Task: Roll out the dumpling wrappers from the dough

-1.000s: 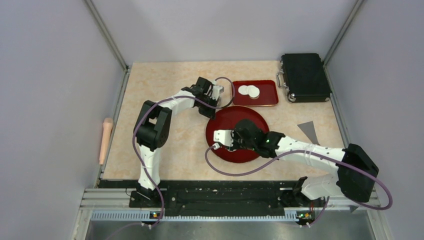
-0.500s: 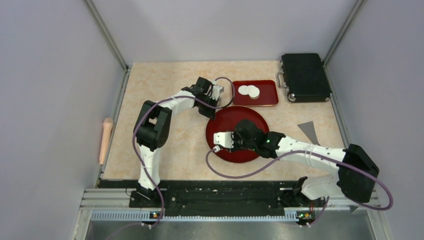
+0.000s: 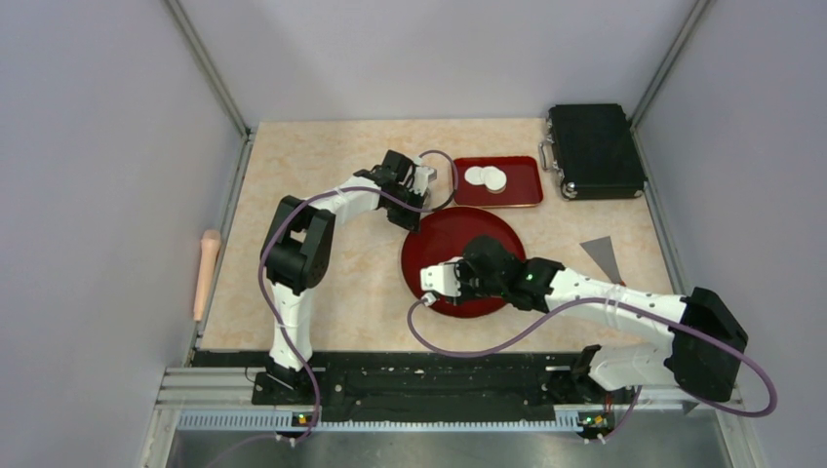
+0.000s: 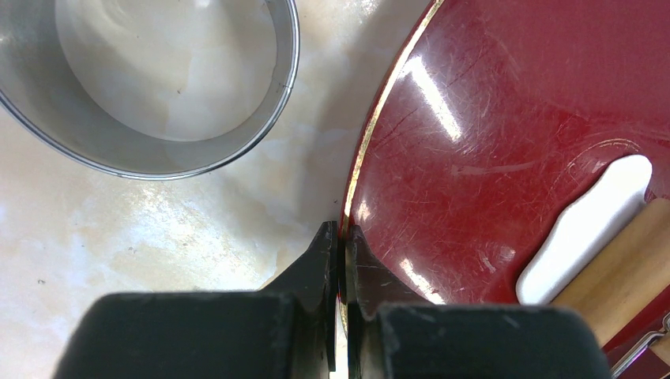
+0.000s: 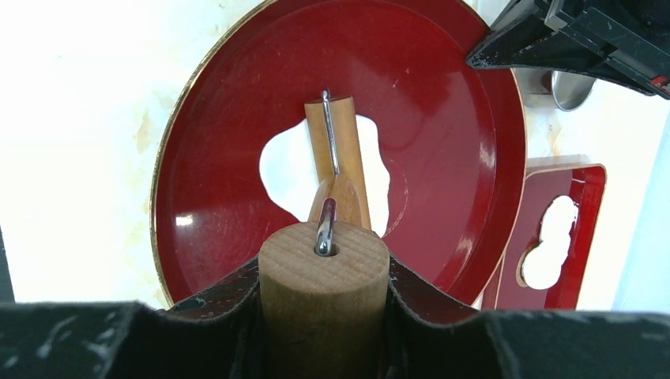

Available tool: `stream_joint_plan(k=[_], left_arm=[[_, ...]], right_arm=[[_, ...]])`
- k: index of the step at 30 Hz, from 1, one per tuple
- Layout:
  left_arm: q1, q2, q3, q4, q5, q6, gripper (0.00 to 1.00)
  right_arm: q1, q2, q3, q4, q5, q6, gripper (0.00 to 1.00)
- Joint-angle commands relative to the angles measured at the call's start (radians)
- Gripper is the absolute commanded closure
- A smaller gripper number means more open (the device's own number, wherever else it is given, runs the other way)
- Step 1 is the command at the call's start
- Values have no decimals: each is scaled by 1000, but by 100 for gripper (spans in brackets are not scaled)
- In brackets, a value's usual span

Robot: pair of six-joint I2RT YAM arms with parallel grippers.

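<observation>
**Roller on the dough, mostly hidden from above**

Your right gripper [image 5: 324,316] has its jaws clamped on the round handle of the wooden roller [image 5: 348,150]. The roller's barrel lies across the dough [image 5: 284,166], a flat, ragged white sheet near the middle of the round red plate [image 5: 213,158]. You can see only a sliver of the dough in the top view, because the right wrist covers the rest.

Your left gripper [image 4: 340,245] pinches the plate's gold rim, jaws pressed almost together on it. In that wrist view only one end of the dough and roller shows, cut off at the right edge. The metal ring [image 4: 288,71] stands on the table [image 4: 118,229] just beside the plate, partly out of frame.

The dumpling wrappers [image 3: 486,177] lie touching on the rectangular red tray [image 3: 522,185]. In the right wrist view, glare merges them into one blob.
</observation>
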Motion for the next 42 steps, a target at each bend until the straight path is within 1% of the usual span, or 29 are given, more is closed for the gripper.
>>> stream_joint_plan(k=[1,15,20,25,28,30,32,37,39,42], left_arm=[[4,35,-27,-2,-77,27,100],[3,35,-26,-1,-78,27,100],[4,36,-27,-2,-79,28,100],[4,36,-26,-1,-80,27,100],[4,39,-25,-2,-80,26,100],[4,38,-24,-3,-80,27,100],[4,39,-24,-5,-80,27,100],[5,37,-24,-4,-79,28,100],[5,38,-23,-4,-79,29,100],[3,38,-23,-3,-77,27,100]], right_arm=[[44,55,-65,-378,-230,64,100],[55,32,-65,-447,-259,68,100],[54,-11,-42,-472,-281,72,100],[55,-18,-42,-475,-271,77,100],[55,-37,-32,-432,-207,99,100],[49,-63,-17,-361,-121,122,100],[30,-85,14,-335,-104,110,100],[-57,-132,96,-284,-121,97,100],[-95,-152,104,-211,-107,101,100],[-109,-159,88,-82,-50,101,100]])
